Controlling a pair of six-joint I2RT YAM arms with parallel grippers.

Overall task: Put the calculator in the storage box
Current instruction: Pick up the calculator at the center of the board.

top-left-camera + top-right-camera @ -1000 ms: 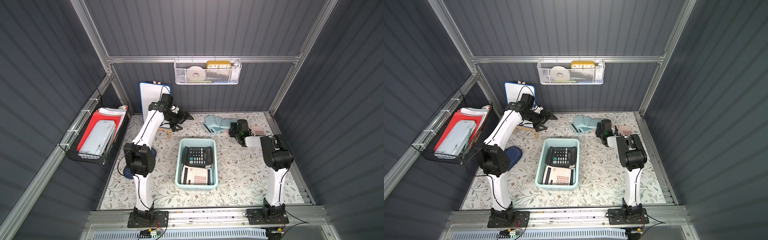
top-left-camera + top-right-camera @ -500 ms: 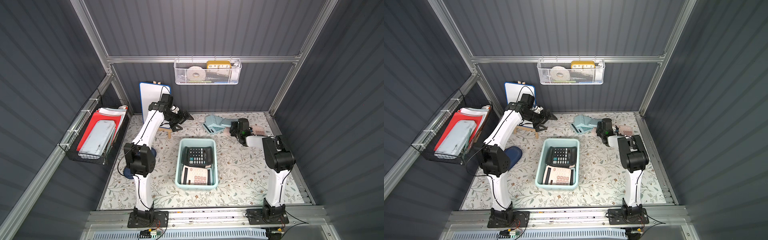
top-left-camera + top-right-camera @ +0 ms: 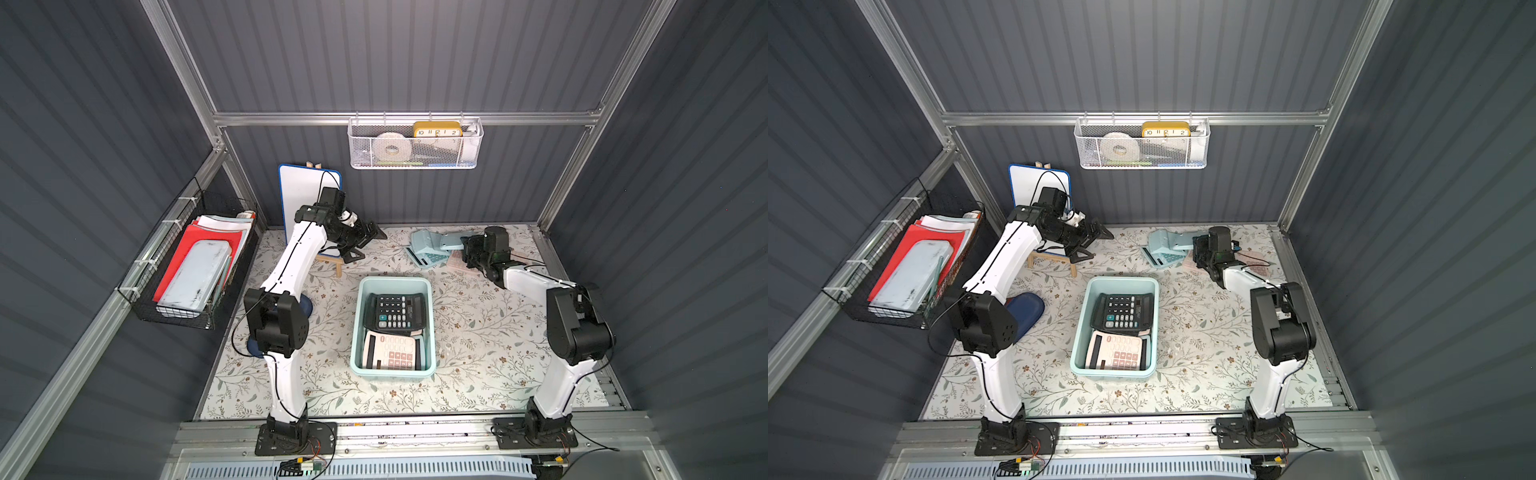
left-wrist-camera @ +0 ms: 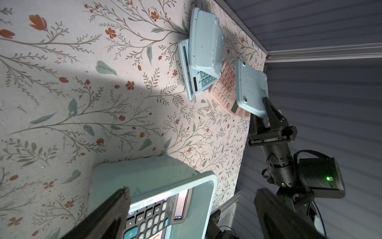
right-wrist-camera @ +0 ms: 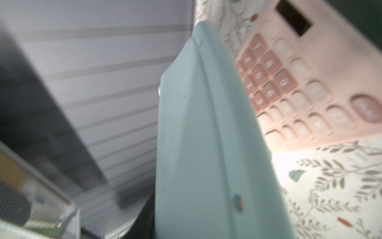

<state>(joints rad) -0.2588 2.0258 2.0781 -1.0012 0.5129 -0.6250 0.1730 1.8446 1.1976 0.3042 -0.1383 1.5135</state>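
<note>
The pale blue calculator hangs back-up near the table's far right corner, over a pink calculator. The right gripper pinches its edge, probably holding it raised to clear the pile before carrying it to the storage box. The left gripper gapes wide, empty. The left wrist view shows that pinch; the top views hide it.

right arm's black elbow joint: swung outward, now farther from pale mint-green rectangular plastic storage box | right gripper: jaws a little narrower on pale blue flat plastic calculator, beyond box's far end
</note>
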